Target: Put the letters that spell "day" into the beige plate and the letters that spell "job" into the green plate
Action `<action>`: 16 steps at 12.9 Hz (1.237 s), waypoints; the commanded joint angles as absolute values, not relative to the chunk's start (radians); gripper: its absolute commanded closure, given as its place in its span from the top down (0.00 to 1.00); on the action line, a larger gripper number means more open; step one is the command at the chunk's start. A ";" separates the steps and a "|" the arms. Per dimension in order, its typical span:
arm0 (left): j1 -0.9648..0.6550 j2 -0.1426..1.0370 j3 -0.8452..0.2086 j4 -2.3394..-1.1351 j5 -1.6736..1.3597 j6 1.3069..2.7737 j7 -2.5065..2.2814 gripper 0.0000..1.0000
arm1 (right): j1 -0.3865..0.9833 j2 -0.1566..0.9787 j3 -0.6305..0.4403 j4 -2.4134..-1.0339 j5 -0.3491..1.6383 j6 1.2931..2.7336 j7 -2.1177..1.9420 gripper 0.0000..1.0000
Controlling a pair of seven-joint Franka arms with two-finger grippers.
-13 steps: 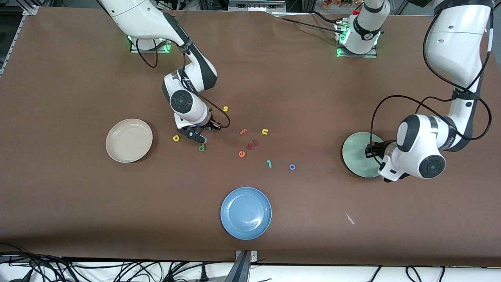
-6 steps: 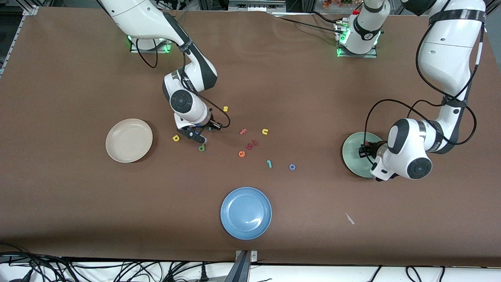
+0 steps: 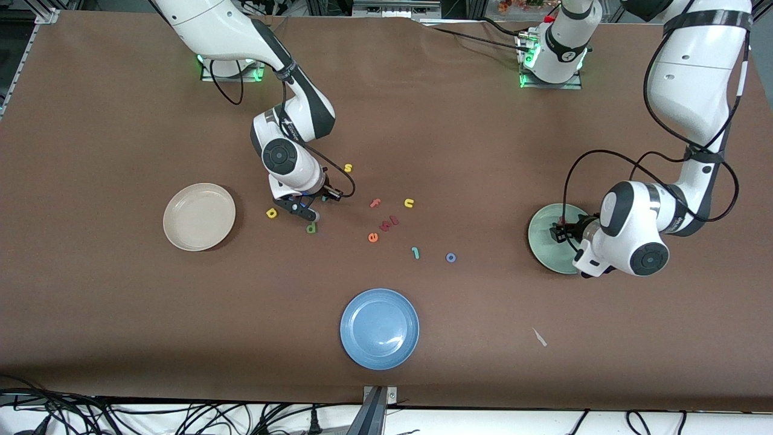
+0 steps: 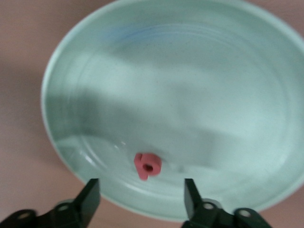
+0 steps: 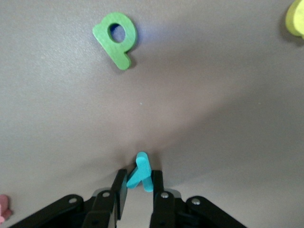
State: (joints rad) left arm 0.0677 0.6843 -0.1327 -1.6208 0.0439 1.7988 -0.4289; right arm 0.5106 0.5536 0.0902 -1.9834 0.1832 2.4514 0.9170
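Observation:
My right gripper (image 3: 309, 214) (image 5: 138, 184) is low over the table, shut on the teal-blue y (image 5: 140, 172). The dark green d (image 3: 311, 228) (image 5: 115, 39) lies just nearer the camera. The yellow a (image 3: 272, 212) (image 5: 297, 19) lies between the gripper and the beige plate (image 3: 199, 216). My left gripper (image 3: 560, 233) (image 4: 141, 186) hangs open over the green plate (image 3: 543, 241) (image 4: 199, 85). The pinkish-red b (image 4: 147, 166) lies in that plate, loose, just ahead of the fingers. The teal j (image 3: 415, 252) and the blue o (image 3: 450, 258) lie mid-table.
A blue plate (image 3: 379, 328) sits near the table's front edge. A yellow s (image 3: 348, 168), a pink f (image 3: 375, 203), a yellow u (image 3: 409, 203), an orange e (image 3: 372, 237) and small red letters (image 3: 389, 222) lie mid-table. A white scrap (image 3: 539, 337) lies toward the left arm's end.
My left gripper has opened and the b now lies free in the green plate; that arm shifted slightly over the plate. The right gripper has tightened on the y.

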 commanded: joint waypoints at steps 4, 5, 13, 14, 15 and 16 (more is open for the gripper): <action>0.055 0.584 -0.230 -1.461 0.060 1.657 -0.442 1.00 | 0.508 0.434 -0.015 -1.945 0.183 2.202 0.791 0.07; 0.052 0.586 -0.254 -1.432 0.061 1.657 -0.445 1.00 | 0.508 0.427 -0.049 -1.945 0.180 2.166 0.734 0.04; -0.104 0.662 -0.276 -1.399 0.075 1.961 -0.437 1.00 | 0.509 0.417 -0.368 -1.983 0.170 2.082 0.160 0.00; -0.118 0.681 -0.276 -1.402 0.074 2.014 -0.448 1.00 | 0.509 0.422 -0.402 -1.994 0.172 2.088 0.100 0.00; -0.136 0.701 -0.276 -1.404 0.072 2.049 -0.451 1.00 | 0.508 0.431 -0.431 -2.000 0.170 2.100 0.053 0.00; -0.150 0.724 -0.276 -1.404 0.071 2.080 -0.454 1.00 | 0.506 0.440 -0.446 -2.005 0.172 2.117 0.016 0.00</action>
